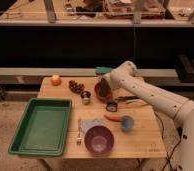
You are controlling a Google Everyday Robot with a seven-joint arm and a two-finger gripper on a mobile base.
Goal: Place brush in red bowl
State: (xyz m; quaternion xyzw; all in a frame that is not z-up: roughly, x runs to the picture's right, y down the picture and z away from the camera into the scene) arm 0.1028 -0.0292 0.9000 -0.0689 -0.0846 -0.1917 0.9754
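Note:
The red bowl (101,92) stands at the middle back of the wooden table (140,137), partly covered by my white arm. The brush (111,105), small and black, lies on the table just in front of the bowl, to its right. My gripper (105,88) is at the end of the arm, which reaches in from the right, and it hangs over the red bowl's dark inside. The brush is apart from the gripper.
A metal cup (85,97) stands left of the bowl, with grapes (76,86) and an orange (56,79) behind it. A green tray (25,125) fills the left. A purple bowl (99,139), blue cup (127,123), carrot (112,118), fork (80,134) and thin yellowish item (137,103) lie in front.

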